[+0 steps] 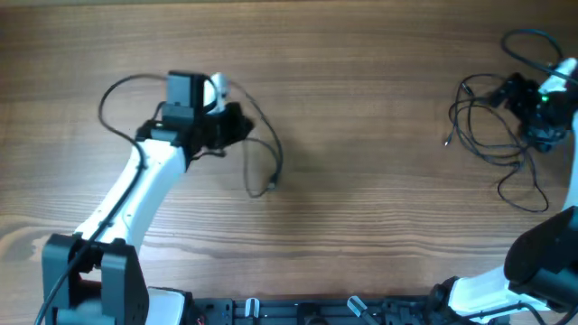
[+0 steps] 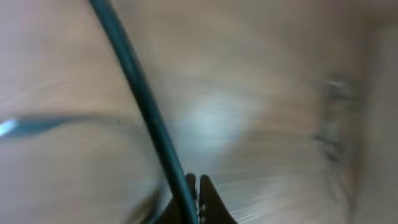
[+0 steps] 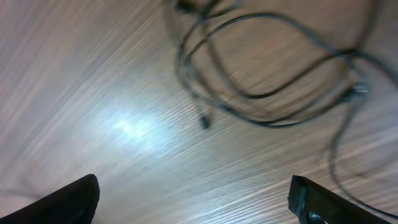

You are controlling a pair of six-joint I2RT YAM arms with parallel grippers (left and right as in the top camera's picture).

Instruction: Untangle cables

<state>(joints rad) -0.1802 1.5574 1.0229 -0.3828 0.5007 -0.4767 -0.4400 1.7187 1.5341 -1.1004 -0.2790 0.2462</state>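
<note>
One thin black cable lies at the left middle of the wooden table, its plug end hanging toward me. My left gripper is shut on this cable; in the left wrist view the cord runs up from the pinched fingertips. At the far right a loose tangle of thin black cables lies in loops, with a small plug end. My right gripper is open above that tangle; its wrist view shows the loops ahead of the spread fingers.
The wooden table spreads between the two arms. The left arm's own thicker cable loops behind its wrist. The right arm's wiring curls at the far right edge. The arm bases stand along the front edge.
</note>
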